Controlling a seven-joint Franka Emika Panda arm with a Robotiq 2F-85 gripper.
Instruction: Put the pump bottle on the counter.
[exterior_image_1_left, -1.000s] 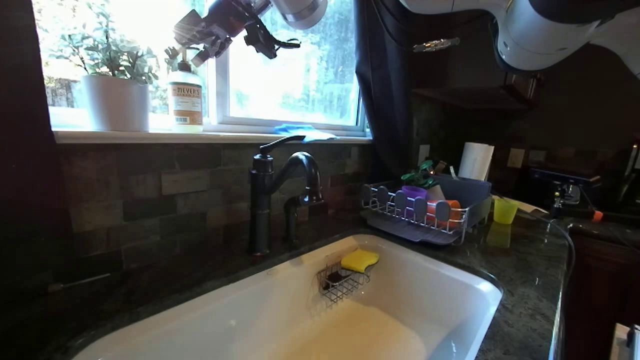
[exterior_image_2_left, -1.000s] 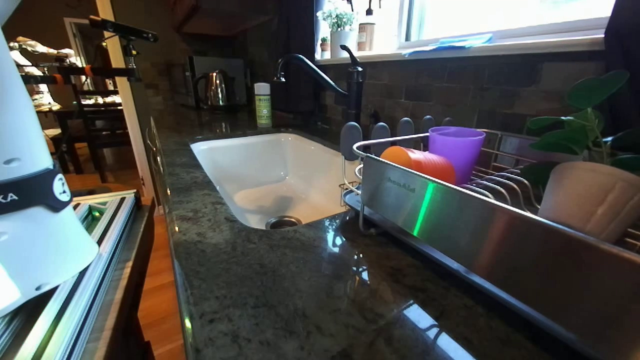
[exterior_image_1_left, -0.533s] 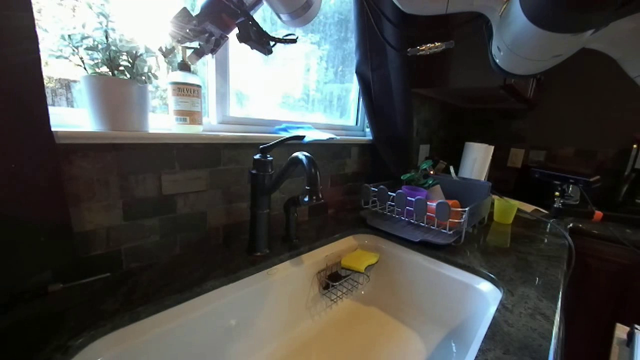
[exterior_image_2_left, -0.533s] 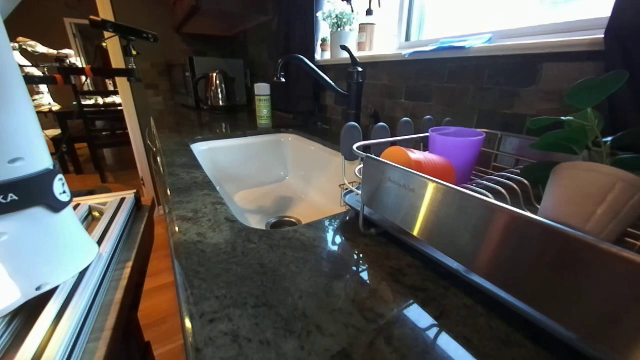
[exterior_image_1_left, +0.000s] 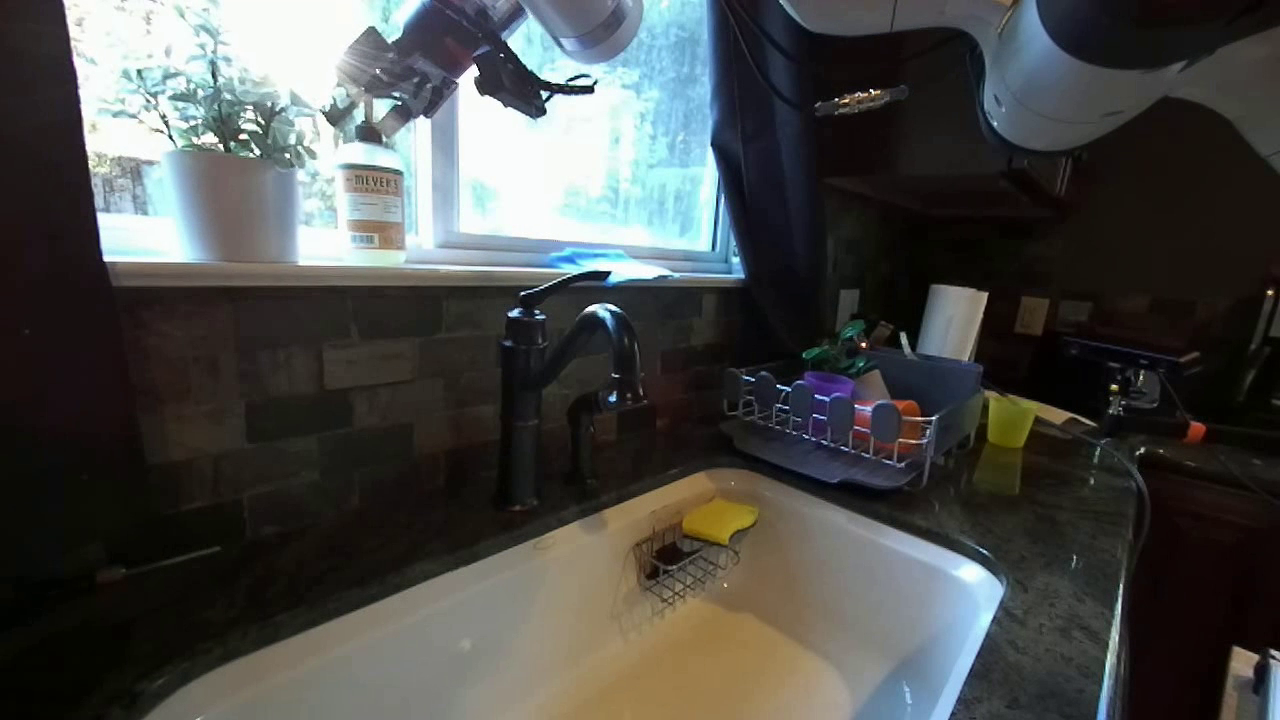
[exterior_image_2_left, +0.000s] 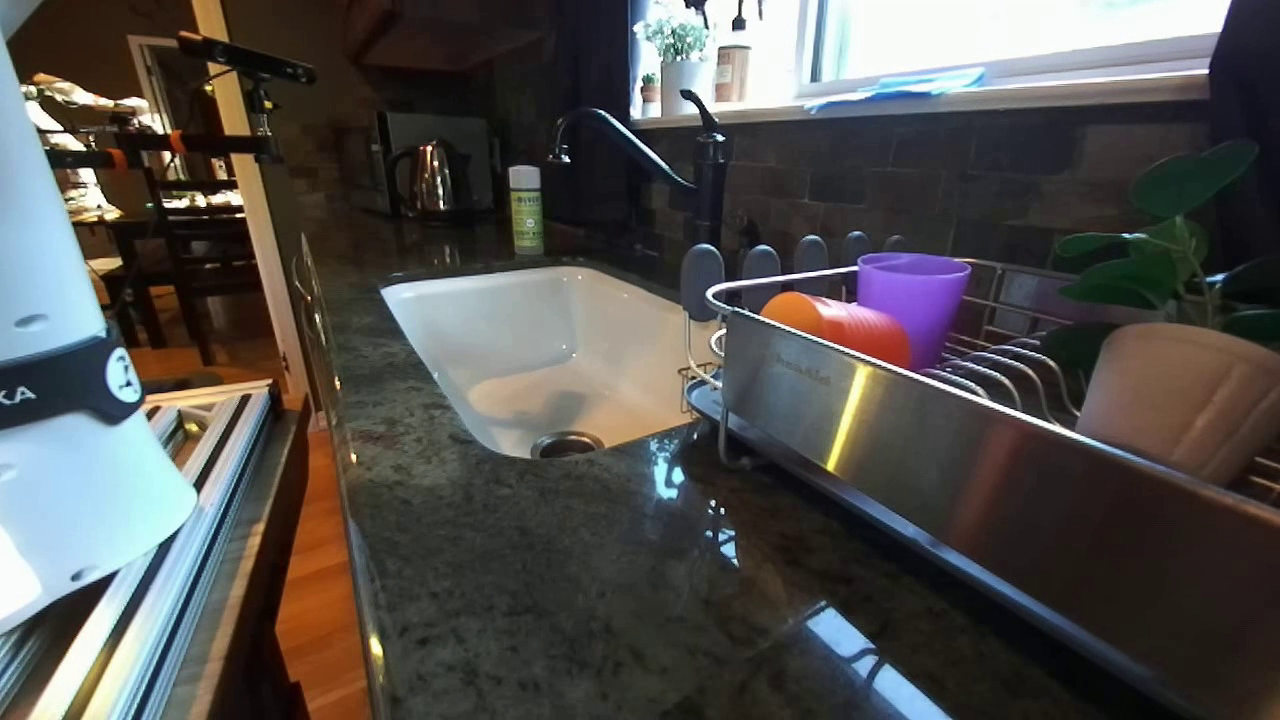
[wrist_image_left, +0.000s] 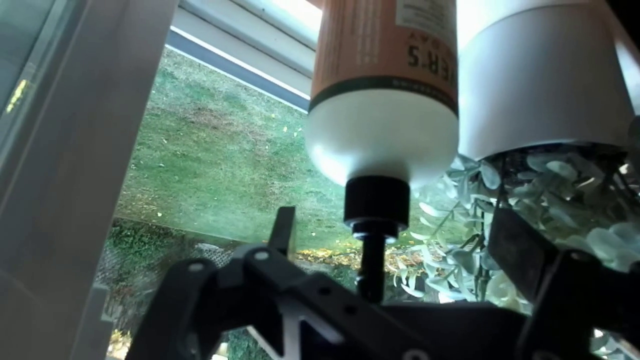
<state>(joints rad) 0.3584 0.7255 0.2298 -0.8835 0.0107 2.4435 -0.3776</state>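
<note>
The claw (wrist_image_left: 395, 221) is spread, with the dark top of the pump bottle (exterior_image_1_left: 372, 208) between its fingers and gaps showing on both sides in the wrist view. The bottle stands upright on the pale window sill (exterior_image_1_left: 480, 275), just beside a white plant pot (exterior_image_1_left: 232, 208) (a leafy, bushy one). Below, the worktop (exterior_image_1_left: 1065, 580) surrounds a white sink (exterior_image_1_left: 870, 550), where a yellow sponge (exterior_image_1_left: 720, 521) rests on a wire caddy (exterior_image_1_left: 682, 578). A dish rack (exterior_image_2_left: 1010, 500) holds a purple cup (exterior_image_2_left: 913, 303) and an orange cup (exterior_image_2_left: 845, 332).

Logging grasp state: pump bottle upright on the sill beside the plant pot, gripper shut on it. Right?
Not shut: the wrist view shows the gripper open, jaws apart. The pump bottle does stand upright on the sill beside the plant pot.
</note>
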